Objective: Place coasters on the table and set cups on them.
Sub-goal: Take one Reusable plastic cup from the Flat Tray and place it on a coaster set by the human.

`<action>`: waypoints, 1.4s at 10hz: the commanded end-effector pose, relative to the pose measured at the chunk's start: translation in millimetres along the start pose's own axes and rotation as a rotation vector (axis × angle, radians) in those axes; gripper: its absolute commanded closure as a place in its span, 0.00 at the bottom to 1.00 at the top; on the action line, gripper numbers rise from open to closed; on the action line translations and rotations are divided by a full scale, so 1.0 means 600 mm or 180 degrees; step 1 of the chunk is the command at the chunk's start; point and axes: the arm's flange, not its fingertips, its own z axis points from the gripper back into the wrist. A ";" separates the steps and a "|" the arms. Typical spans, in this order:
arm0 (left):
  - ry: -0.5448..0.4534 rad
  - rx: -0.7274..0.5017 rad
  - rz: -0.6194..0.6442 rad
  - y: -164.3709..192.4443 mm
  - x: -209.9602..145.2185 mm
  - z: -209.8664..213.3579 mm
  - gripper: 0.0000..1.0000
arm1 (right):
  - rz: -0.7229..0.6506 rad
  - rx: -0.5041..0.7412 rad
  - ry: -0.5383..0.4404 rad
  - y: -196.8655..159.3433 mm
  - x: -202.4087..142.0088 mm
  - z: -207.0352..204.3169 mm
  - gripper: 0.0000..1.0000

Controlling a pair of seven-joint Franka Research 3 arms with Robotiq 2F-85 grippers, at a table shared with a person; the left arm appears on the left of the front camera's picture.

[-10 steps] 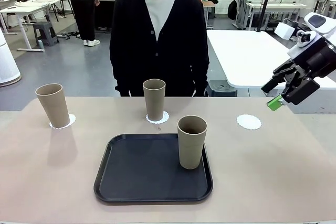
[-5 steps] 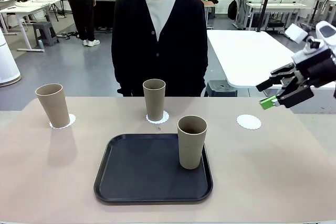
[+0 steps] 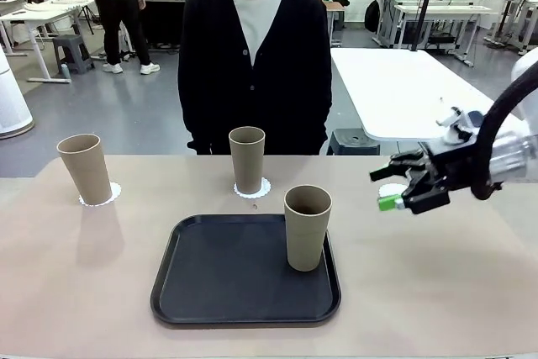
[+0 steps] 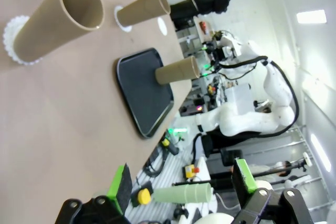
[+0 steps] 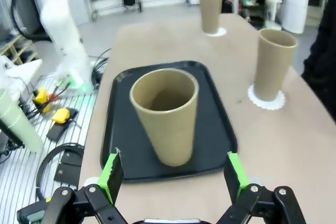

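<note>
Three tan cups stand upright. One cup [image 3: 84, 167] rests on a white coaster [image 3: 102, 195] at the far left, and a second cup [image 3: 246, 159] on a coaster [image 3: 252, 189] at the far middle. The third cup [image 3: 307, 226] stands on the black tray [image 3: 244, 271]. My right gripper [image 3: 381, 189] hovers open to the right of that cup, in front of the third coaster [image 3: 382, 186], which it largely hides. In the right wrist view the open right gripper [image 5: 172, 177] faces the tray cup [image 5: 165, 116]. My left gripper [image 4: 181, 182] is open and empty, away from the cups.
A person in a black cardigan [image 3: 252, 65] stands at the table's far edge behind the middle cup. A white table [image 3: 403, 90] lies beyond the far right corner. Bare tabletop [image 3: 437, 275] lies right of the tray.
My right gripper has swung down and to the left from the upper right, and is still moving, well above the table in front of the right coaster, pointing toward the tray cup. The cups have not moved.
</note>
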 end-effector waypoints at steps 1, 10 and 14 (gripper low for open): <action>-0.0024 0.0000 -0.0009 -0.003 -0.002 0.001 0.00 | 0.0081 0.0119 0.0183 0.005 -0.030 -0.022 0.00; -0.0024 0.0000 -0.0009 -0.003 -0.002 0.001 0.00 | 0.0009 0.0155 0.0168 -0.002 -0.030 -0.032 0.00; -0.0024 0.0000 -0.0009 -0.003 -0.002 0.001 0.00 | 0.0707 0.0168 -0.0185 -0.024 -0.064 -0.093 0.00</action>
